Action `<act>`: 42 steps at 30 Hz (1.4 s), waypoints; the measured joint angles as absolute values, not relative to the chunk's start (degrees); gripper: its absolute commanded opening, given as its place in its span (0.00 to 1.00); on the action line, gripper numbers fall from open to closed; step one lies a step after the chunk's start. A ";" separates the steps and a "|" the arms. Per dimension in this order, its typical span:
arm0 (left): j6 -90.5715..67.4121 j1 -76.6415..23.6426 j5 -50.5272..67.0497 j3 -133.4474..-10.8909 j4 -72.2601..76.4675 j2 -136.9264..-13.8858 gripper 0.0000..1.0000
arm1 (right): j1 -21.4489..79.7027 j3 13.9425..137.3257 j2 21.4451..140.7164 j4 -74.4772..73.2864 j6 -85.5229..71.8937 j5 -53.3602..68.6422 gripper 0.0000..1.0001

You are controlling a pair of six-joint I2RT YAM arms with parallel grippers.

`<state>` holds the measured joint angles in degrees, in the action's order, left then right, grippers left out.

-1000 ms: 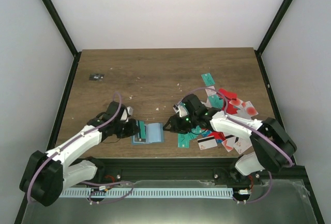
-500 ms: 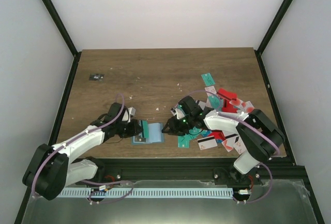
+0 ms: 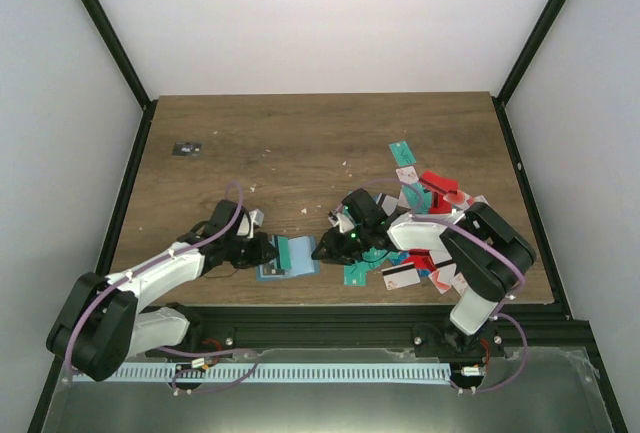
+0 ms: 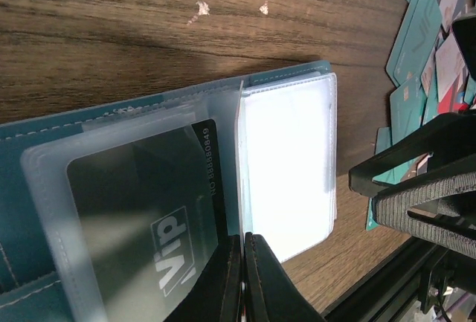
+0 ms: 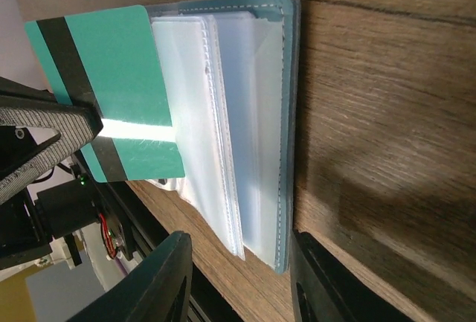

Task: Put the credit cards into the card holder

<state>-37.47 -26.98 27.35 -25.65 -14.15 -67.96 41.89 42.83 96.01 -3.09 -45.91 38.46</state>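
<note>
The card holder (image 3: pixel 298 257) lies open near the front edge, its teal cover (image 5: pixel 287 114) spread under a fan of clear sleeves (image 4: pixel 286 166). My left gripper (image 4: pixel 243 262) is shut on the edge of one sleeve. A dark card marked VIP (image 4: pixel 141 218) sits in the sleeve beside it. In the right wrist view a teal card with a dark stripe (image 5: pixel 111 76) lies at the holder's left, by a finger (image 5: pixel 44 125) of the left gripper. My right gripper (image 5: pixel 238 277) is open, its fingers either side of the holder's near edge. More credit cards (image 3: pixel 440 208) lie scattered on the right.
A tiny black object with white marks (image 3: pixel 186 149) lies at the far left of the wooden table (image 3: pixel 300 143). A black frame rail (image 3: pixel 330 313) runs along the front edge just in front of the holder. White walls close in the sides and back.
My right gripper has come down at the holder's right edge. My left gripper has shifted slightly right, still pinching the sleeve.
</note>
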 measured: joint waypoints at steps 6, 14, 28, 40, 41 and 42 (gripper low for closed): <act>-39.13 -26.98 28.47 -24.49 -12.34 -68.14 0.04 | 41.89 41.17 96.64 -1.21 -46.22 39.03 0.36; -42.94 -26.98 30.11 -22.57 -9.37 -68.14 0.04 | 41.89 40.36 97.89 1.15 -46.61 40.29 0.34; -47.97 -26.96 32.53 -19.75 -4.71 -67.09 0.04 | 41.89 39.59 98.70 3.38 -47.42 41.95 0.32; -49.25 -26.87 33.89 -18.26 -1.23 -67.92 0.04 | 41.87 39.59 98.98 3.60 -47.40 42.41 0.32; -49.17 -26.87 34.09 -18.26 -0.75 -68.55 0.04 | 41.87 39.59 99.00 3.62 -47.40 42.46 0.31; -49.06 -26.85 34.33 -18.26 -0.27 -69.14 0.04 | 41.87 39.59 99.04 3.66 -47.40 42.52 0.32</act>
